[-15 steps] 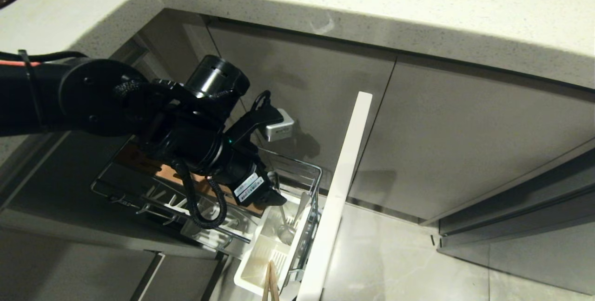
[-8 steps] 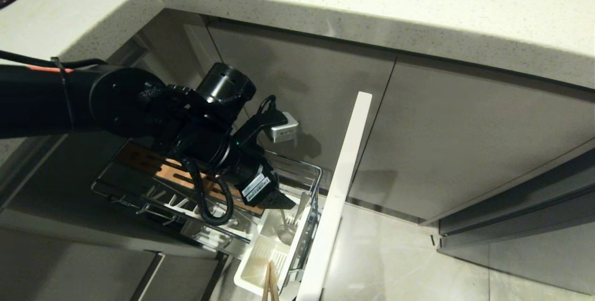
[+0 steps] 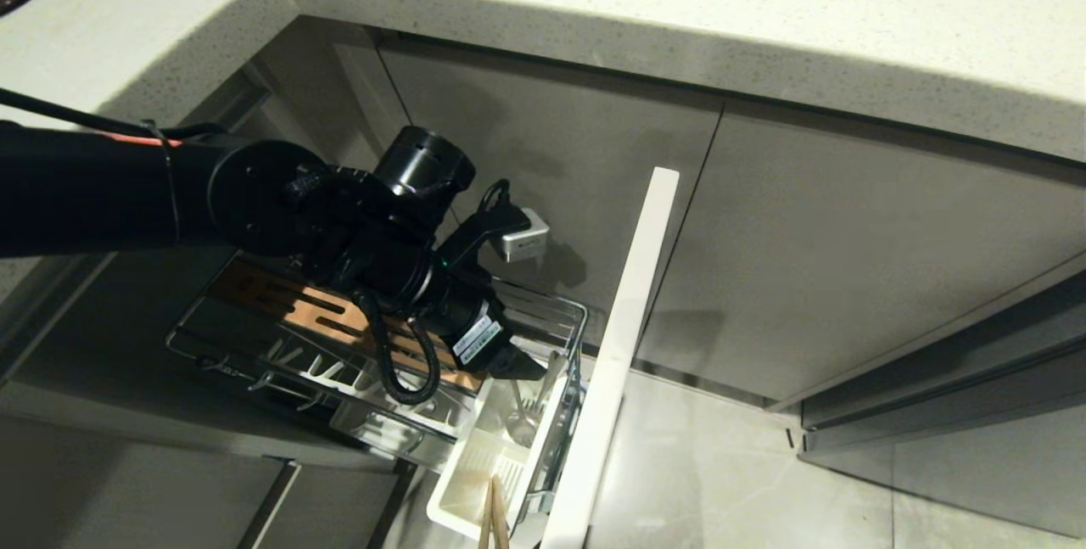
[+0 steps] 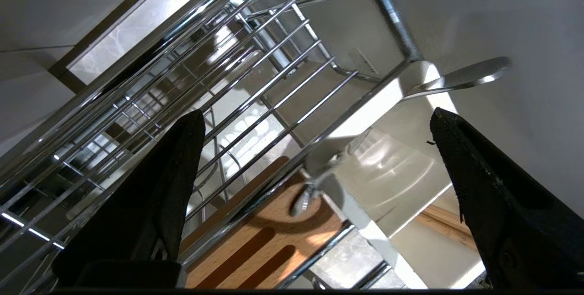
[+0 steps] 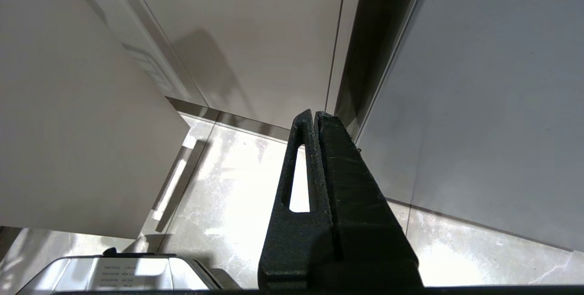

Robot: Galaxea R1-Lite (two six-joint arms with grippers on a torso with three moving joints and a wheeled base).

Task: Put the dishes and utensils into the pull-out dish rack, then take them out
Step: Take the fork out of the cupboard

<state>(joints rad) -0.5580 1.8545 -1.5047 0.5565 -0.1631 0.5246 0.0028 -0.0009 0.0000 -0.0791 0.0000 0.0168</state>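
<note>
Left pincer (image 4: pixel 315 149) is wide and holds nothing, just above the white cup (image 3: pixel 501 447) in the rack (image 3: pixel 556 307). Your fork (image 4: pixel 456 78) stands there. Put one finger on each side of its handle, then squeeze gently.

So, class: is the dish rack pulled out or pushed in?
Pulled out. The dish rack and its drawer front stand clear of the cabinet, with the open left gripper over it.

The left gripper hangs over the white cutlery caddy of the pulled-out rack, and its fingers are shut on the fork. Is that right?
Not quite. The left gripper does hang over the white cutlery caddy of the rack, but its fingers are wide open and hold nothing. The left wrist view shows the fork lying free in the caddy.
</note>
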